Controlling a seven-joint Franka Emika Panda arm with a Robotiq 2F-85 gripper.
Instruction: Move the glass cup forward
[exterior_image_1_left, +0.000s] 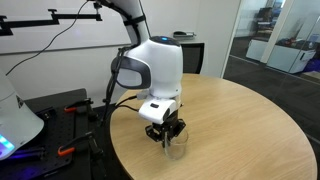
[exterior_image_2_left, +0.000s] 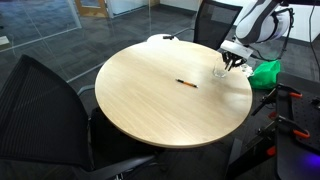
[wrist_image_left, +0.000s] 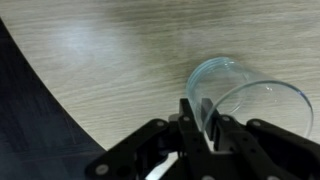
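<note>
One gripper (exterior_image_1_left: 166, 131) is pinching the glass cup (exterior_image_1_left: 176, 150) near the table (exterior_image_1_left: 240, 120) edge in an exterior view. In an exterior view, the glass cup (exterior_image_2_left: 220, 72) is standing well apart from an orange and black stick (exterior_image_2_left: 186, 83). Wrist view: fingers (wrist_image_left: 192, 118) are clamping its wall.

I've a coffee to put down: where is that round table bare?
Nearly all of the table is bare: everything from the stick across to the rim by the black chair. It is crowded only at the opposite rim, where the jaws stand at the cup.
</note>
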